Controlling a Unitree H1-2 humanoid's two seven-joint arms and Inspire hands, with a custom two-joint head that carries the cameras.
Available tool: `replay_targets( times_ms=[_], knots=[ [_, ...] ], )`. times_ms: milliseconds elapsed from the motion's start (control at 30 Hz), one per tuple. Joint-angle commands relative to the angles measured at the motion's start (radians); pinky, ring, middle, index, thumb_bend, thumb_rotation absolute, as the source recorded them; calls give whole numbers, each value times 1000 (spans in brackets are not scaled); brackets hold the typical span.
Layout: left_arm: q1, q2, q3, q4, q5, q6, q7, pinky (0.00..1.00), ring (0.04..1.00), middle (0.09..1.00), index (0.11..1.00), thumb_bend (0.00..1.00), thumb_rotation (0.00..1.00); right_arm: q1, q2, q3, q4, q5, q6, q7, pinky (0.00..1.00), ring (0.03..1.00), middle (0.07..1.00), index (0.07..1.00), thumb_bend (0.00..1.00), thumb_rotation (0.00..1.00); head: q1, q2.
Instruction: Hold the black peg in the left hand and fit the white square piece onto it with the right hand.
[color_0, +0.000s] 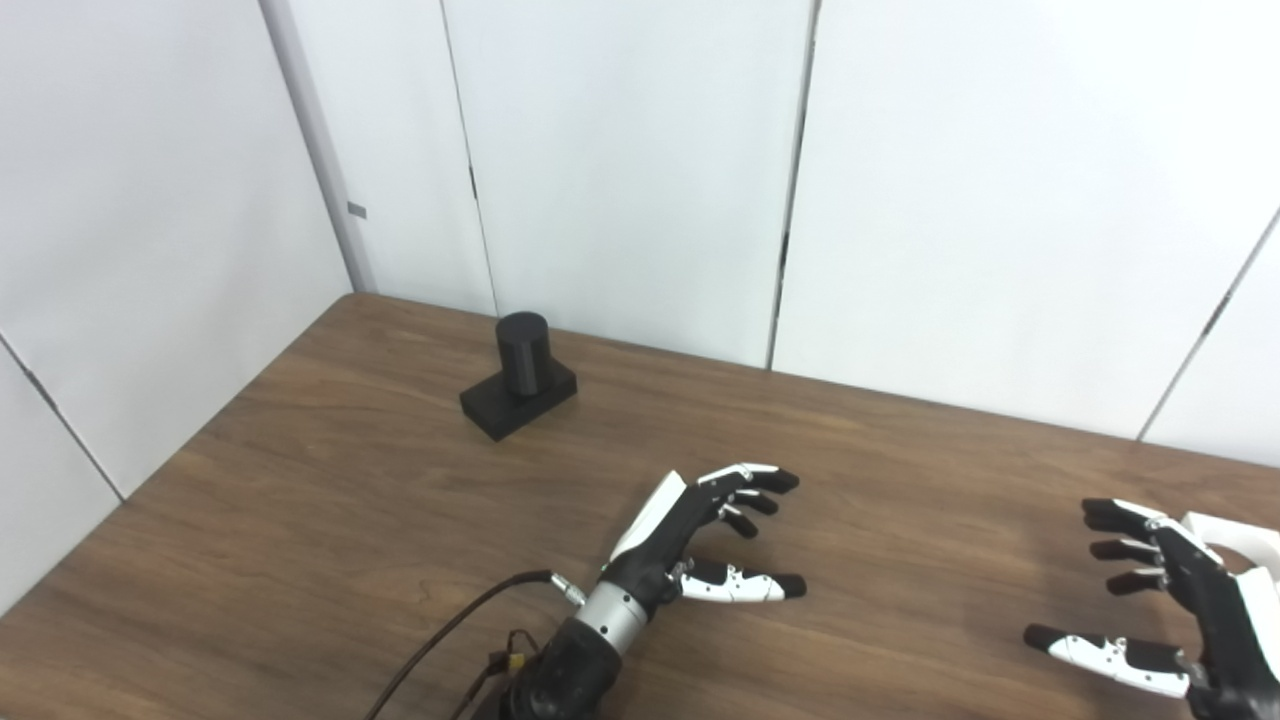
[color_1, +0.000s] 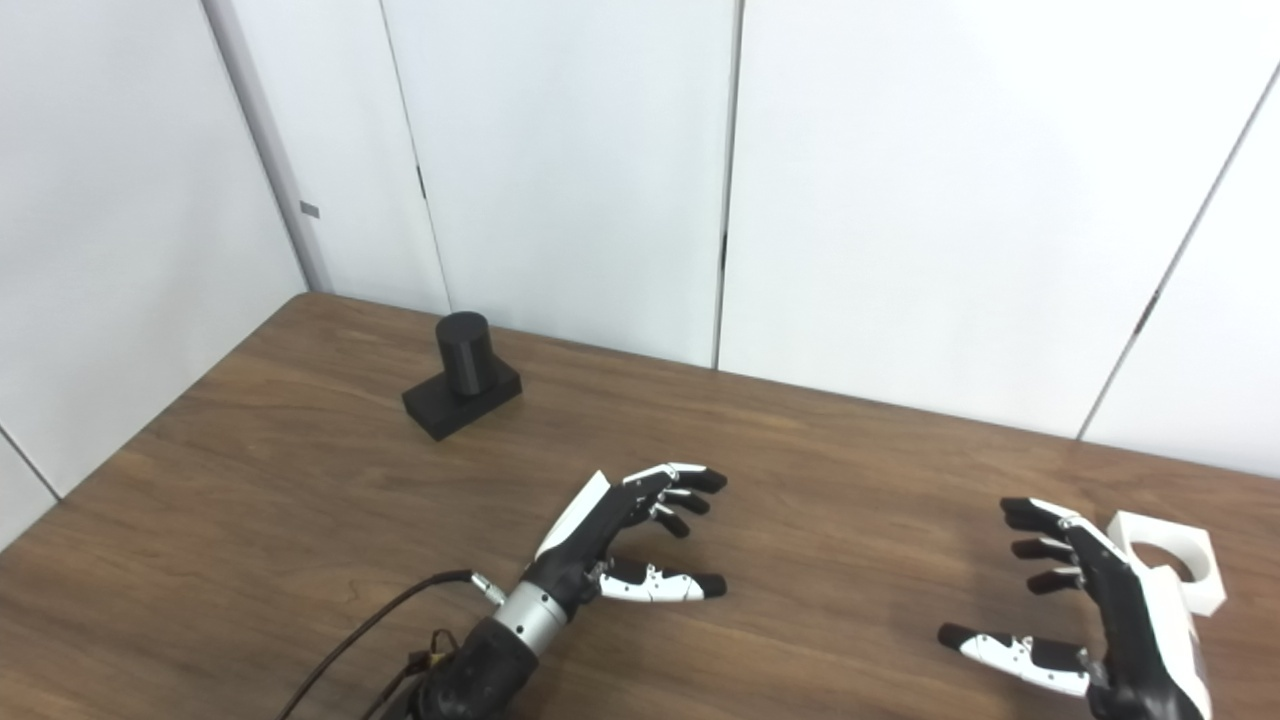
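Note:
The black peg (color_0: 522, 352), a round post on a black oblong base, stands upright on the wooden table (color_0: 330, 500) at the back left. My left hand (color_0: 700, 545) is open and empty above the table's middle, well in front and to the right of the peg. The white square piece (color_1: 1168, 565), with a round hole in it, lies flat at the table's right side. My right hand (color_1: 1090, 615) is open and empty, just in front and to the left of the white piece, partly covering it in the left eye view (color_0: 1235, 545).
White wall panels (color_0: 620, 170) rise right behind the table's far edge and along its left side. A dark cable (color_0: 440, 630) runs from the left wrist down to the picture's bottom edge.

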Motion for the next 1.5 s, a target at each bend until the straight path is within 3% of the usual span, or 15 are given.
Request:
replay_targets(
  times_ms=[0,167,433,600,833,1000,1167,1467],
  knots=[
    [-45,-1,7,-32,10,-44,30,601,732,793,748,789,125,-23,-6,-3,-47,-1,-3,-2,530,671,737,730,646,0,1,2],
    [-62,14,36,-59,49,-54,82,511,660,726,693,814,84,-22,-7,-4,-54,5,3,-1,522,667,733,725,648,0,-1,5],
    [-101,107,48,-126,128,20,57,455,603,662,617,726,6,-22,-16,-8,-65,9,13,9,520,668,733,720,649,0,4,8],
    [-120,138,64,-154,133,76,51,495,619,667,625,767,0,-23,-18,-10,-74,7,21,13,527,671,735,724,648,0,11,9],
    [-140,170,96,-182,222,131,90,565,678,711,675,825,11,-21,-16,-12,-86,6,32,18,528,675,736,724,650,0,11,8],
    [-166,206,115,-157,262,125,122,572,714,756,712,828,50,-21,-14,-12,-95,7,42,23,536,678,740,726,649,0,9,7],
    [-201,239,131,-125,277,117,144,560,702,758,711,834,2,-21,-18,-11,-94,5,35,20,532,672,733,721,654,0,10,6],
    [-232,287,141,-101,342,165,171,620,747,783,743,838,46,-23,-15,-12,-110,5,56,27,533,676,733,720,652,0,11,7]
  ],
)
